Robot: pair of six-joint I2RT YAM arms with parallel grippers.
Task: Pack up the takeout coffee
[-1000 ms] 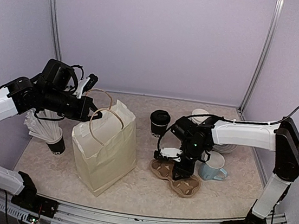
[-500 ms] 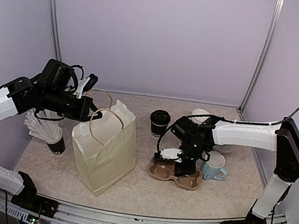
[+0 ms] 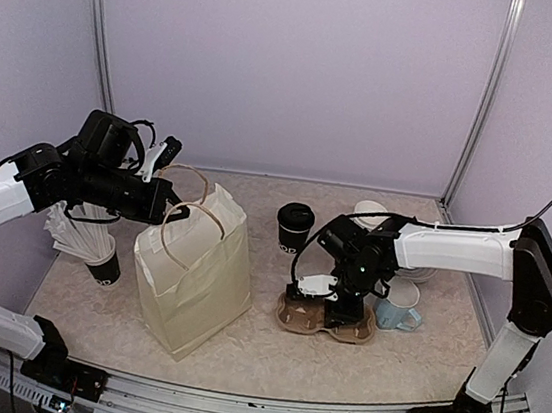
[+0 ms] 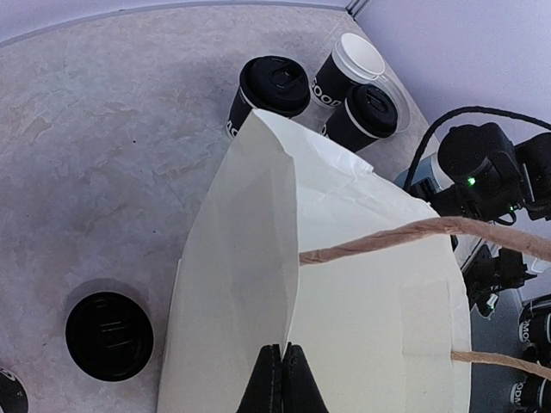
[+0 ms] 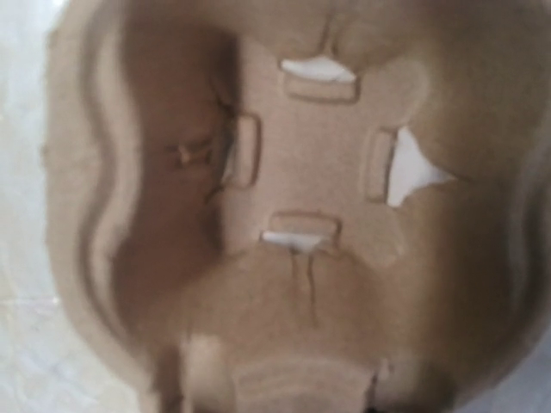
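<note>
Left jaws are pinched fully together on the top edge of the paper bag (image 3: 197, 277), fingertips (image 4: 272, 383) meeting over the rim. Right jaws are lowered onto the cardboard cup carrier (image 3: 299, 318) — whether they grip it cannot be told; the right wrist view shows only the carrier's moulded wells. A light-blue mug (image 3: 399, 308) sits just beside the carrier's right end. The takeout coffee — a lidded black cup (image 3: 294, 226) — stands on the surface (image 3: 267, 362) between bag and carrier, farther back. The left wrist view shows a second lidded cup (image 4: 368, 112) and an unlidded cup (image 4: 355, 60) close by it.
</note>
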